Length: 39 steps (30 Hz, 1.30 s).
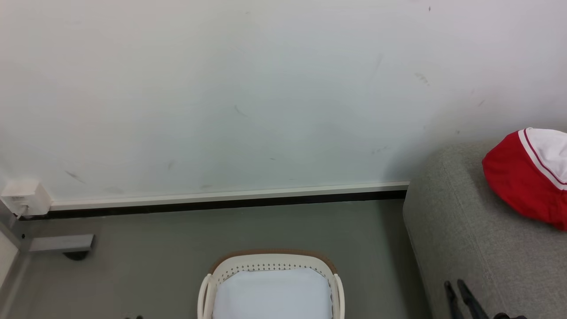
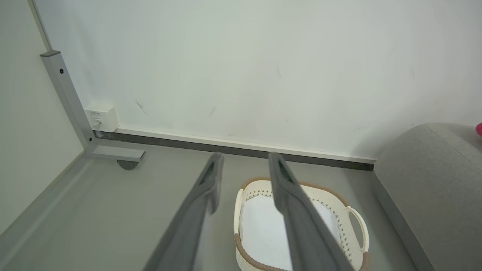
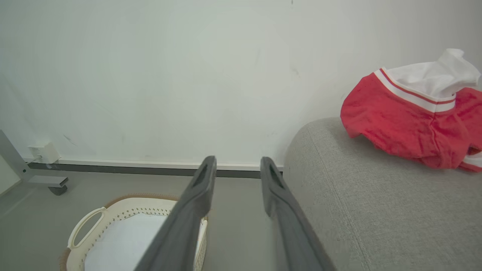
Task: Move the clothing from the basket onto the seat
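Taking the head view as a clock face, a white socket box (image 1: 24,197) sits low on the wall at about 8 o'clock, with a grey frame foot (image 1: 60,243) on the floor just below it. The left gripper (image 2: 245,158), seen in its own wrist view, has its two fingers parted by a clear gap with nothing between them. It hangs above the floor, with the basket beyond its tips toward 5 o'clock. In the head view the basket (image 1: 248,261) stands on the floor at 6 o'clock. What shows of its inside is the pale liner (image 1: 272,292), flat and with no red on it. The near part is cut off at the bottom edge, though both wrist views also show bare liner. The right gripper (image 3: 237,162) is likewise parted and empty, with the basket at its 7 o'clock and the seat at its 4 o'clock. In the head view the seat (image 1: 469,230) takes up 4 o'clock, and the clothing (image 1: 522,177) lies bunched on its top at 3 o'clock. The clothing is red with a white striped band, lies well apart from the basket, and is touched by neither gripper. By this lie of things the move looks done, or very nearly. All that seems left is to confirm that nothing hides in the unseen part of the basket.
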{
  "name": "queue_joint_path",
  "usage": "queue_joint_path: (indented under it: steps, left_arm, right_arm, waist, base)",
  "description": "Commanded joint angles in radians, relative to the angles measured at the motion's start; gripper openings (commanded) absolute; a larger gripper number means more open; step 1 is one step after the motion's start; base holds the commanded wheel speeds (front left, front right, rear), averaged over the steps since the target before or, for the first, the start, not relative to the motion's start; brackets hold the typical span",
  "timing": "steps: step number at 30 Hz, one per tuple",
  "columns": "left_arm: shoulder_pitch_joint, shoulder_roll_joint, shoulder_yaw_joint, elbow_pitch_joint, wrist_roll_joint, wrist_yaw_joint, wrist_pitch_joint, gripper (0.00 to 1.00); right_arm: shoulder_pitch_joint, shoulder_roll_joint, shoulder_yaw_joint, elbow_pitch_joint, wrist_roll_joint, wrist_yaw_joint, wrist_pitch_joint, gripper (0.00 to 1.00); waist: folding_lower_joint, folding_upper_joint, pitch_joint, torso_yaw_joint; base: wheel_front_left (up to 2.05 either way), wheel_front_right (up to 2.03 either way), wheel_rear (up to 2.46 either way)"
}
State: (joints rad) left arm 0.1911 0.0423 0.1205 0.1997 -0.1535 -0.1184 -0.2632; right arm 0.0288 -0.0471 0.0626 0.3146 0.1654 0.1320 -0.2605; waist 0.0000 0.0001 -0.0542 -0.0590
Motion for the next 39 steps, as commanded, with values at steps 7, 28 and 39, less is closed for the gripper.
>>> queue_joint_path:
  steps: [7, 28, 39]
  left_arm:
    - [-0.033, -0.002, 0.008, 0.024, -0.111, -0.001, 0.039, 0.0]
    - [-0.098, 0.002, -0.002, 0.021, -0.465, -0.004, 0.122, 0.0]
    - [-0.133, 0.004, -0.003, 0.024, -0.628, -0.005, 0.163, 0.0]
  right_arm:
    - [-0.005, -0.002, -0.009, 0.0, 0.118, 0.0, 0.026, 0.0]
    - [-0.044, -0.013, -0.041, -0.02, 0.476, 0.0, 0.108, 0.0]
    - [-0.061, -0.016, -0.058, -0.029, 0.639, -0.001, 0.147, 0.0]
  waist:
    - [0.0, -0.0001, 0.003, 0.003]
    - [0.0, -0.0001, 0.012, 0.012]
    - [0.0, -0.0001, 0.017, 0.017]
  base:
    - [0.0, 0.0, 0.0]
    - [0.0, 0.0, 0.0]
    - [0.0, 0.0, 0.0]
